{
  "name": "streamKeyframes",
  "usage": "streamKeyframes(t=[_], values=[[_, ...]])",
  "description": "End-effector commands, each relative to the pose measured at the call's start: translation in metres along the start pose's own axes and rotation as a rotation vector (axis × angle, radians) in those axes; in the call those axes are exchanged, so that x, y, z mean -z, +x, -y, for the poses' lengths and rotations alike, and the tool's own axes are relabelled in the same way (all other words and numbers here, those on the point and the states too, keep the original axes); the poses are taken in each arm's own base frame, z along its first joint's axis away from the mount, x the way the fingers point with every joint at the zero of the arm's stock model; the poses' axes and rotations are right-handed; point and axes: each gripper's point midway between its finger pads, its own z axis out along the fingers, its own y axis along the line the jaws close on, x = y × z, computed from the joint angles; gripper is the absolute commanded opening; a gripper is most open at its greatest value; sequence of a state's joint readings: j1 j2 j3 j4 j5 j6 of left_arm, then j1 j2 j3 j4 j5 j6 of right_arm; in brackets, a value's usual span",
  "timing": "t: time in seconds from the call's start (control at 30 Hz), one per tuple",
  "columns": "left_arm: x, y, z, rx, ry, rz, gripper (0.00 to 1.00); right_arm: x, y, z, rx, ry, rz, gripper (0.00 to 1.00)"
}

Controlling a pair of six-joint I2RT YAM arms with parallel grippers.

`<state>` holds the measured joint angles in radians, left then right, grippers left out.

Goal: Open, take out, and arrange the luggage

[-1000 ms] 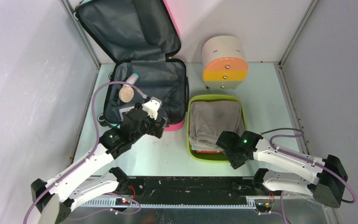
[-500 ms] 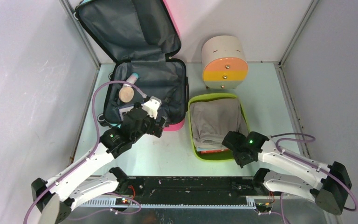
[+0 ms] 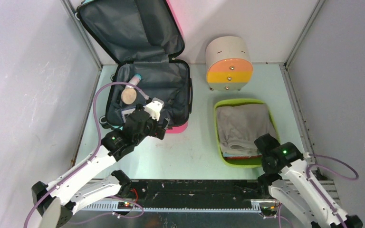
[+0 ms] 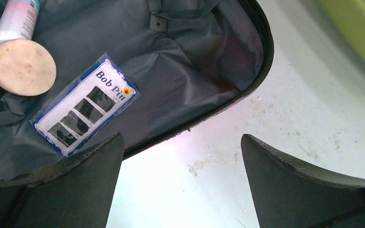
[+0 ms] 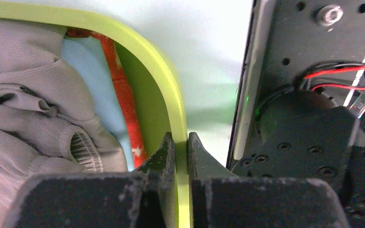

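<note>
The right gripper (image 5: pixel 180 140) is pinched tight on the tray's rim (image 5: pixel 171 90), one finger inside the wall and one outside, at the tray's near edge. Inside the tray, just beside the inner finger, lies a folded orange-red cloth (image 5: pixel 123 107) with small white stars. A light-blue cloth (image 5: pixel 88 80) lies next to it and a grey ribbed garment (image 5: pixel 28 95) lies on top. From above, the tray sits at the right of the table (image 3: pixel 195 142), its near end under the right wrist. The cylinder (image 3: pixel 229 61) stands behind it, apart from it.

The left gripper (image 4: pixel 181 142) is spread wide and holds nothing. It hovers over the near right corner of the luggage (image 3: pixel 147 85), one finger above the grey lining and the other above bare table, with the black zipper edge running between them.

The luggage lies open at the back left of the table, its base flat and its lid propped up towards the rear corner. A clear gap separates it from the tray. On the lining rest a blue-bordered card (image 4: pixel 85 111) printed "Bob Pin", a tube (image 4: pixel 16 16) and a round beige disc (image 4: pixel 22 66), the disc just beside the card's corner.
</note>
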<state>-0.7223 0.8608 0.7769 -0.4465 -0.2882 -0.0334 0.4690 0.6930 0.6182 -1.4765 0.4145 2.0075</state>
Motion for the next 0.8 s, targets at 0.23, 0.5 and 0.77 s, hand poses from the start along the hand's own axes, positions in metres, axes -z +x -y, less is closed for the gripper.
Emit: streamKeyframes(t=[0.23, 0.5, 0.77], values=[[0.012, -0.018, -0.014, -0.012, -0.056, 0.064, 1.00, -0.010, -0.087, -0.020, -0.296, -0.051, 0.305, 0.00], [0.014, -0.017, -0.018, -0.047, -0.069, 0.072, 1.00, -0.016, -0.122, -0.039, -0.214, -0.071, 0.394, 0.00], [0.013, -0.017, -0.019, -0.050, -0.075, 0.072, 1.00, -0.013, -0.159, -0.061, -0.166, -0.120, 0.466, 0.00]])
